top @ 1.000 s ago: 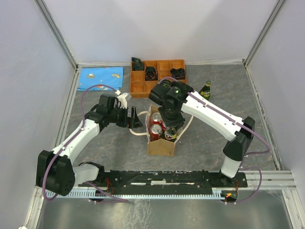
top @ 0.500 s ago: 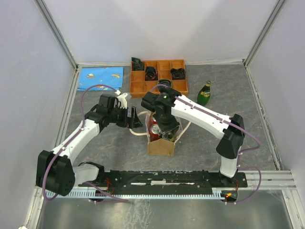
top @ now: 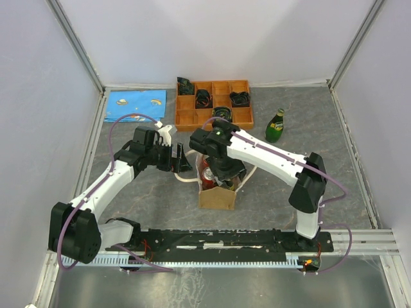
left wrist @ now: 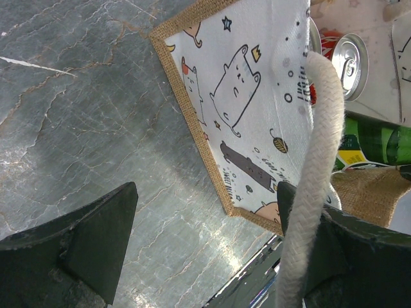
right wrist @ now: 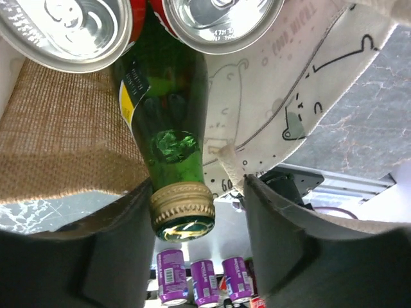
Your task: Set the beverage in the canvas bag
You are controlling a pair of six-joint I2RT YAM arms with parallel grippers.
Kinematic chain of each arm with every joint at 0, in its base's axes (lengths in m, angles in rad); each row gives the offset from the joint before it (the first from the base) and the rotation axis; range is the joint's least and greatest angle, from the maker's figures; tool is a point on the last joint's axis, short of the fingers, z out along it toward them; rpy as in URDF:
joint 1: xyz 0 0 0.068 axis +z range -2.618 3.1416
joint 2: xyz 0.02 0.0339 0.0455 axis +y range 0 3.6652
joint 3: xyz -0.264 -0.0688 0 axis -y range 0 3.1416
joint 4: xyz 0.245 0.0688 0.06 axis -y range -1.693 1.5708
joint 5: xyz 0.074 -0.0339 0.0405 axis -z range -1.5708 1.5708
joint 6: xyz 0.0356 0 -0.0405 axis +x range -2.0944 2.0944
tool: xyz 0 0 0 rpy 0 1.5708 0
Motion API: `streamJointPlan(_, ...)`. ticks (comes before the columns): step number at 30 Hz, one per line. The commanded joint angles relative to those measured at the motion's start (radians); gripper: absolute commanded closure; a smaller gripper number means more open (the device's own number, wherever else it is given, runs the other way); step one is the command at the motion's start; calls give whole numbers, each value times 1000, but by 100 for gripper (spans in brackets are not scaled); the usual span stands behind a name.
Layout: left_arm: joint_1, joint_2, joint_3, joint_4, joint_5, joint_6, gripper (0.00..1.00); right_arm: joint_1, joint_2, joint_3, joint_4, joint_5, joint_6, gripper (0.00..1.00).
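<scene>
The canvas bag (top: 215, 196) stands upright mid-table, tan burlap with a white cartoon-print lining (left wrist: 244, 96). Inside it are red soda cans (right wrist: 64, 25) and a green glass bottle (right wrist: 170, 109) with a gold cap, leaning among the cans. My right gripper (right wrist: 199, 192) hangs over the bag mouth (top: 226, 174), open around the bottle's neck; the left finger is at the cap, the right finger is apart from it. My left gripper (left wrist: 204, 202) is open beside the bag's left side (top: 183, 159), with a cream rope handle (left wrist: 314, 160) lying across its right finger.
A second green bottle (top: 276, 125) stands on the table to the right of the bag. An orange wooden compartment tray (top: 186, 117) with black items sits at the back. A blue printed sheet (top: 135, 104) lies at the back left. Grey walls enclose the table.
My right gripper has moved down over the bag, bringing the green bottle lower among the cans. The left arm has not moved.
</scene>
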Motion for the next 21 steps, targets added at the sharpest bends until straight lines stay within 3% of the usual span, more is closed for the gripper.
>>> streamJointPlan(1,-2,-26,17,28,16,13,5,-1,14,12,-45,71,1,33)
streamJointPlan(4,-2,-30,16,26,16,14,5,-1,4,62,-46,89,3,26)
streamJointPlan(11,-2,-24,16,29,17,14,5,-2,-40,271,-40,106,0,22)
streamJointPlan(16,-2,-23,15,29,16,14,5,-10,-93,435,49,280,-46,15)
streamJointPlan(21,-2,-18,17,32,15,15,5,-142,-200,264,300,477,-158,2)
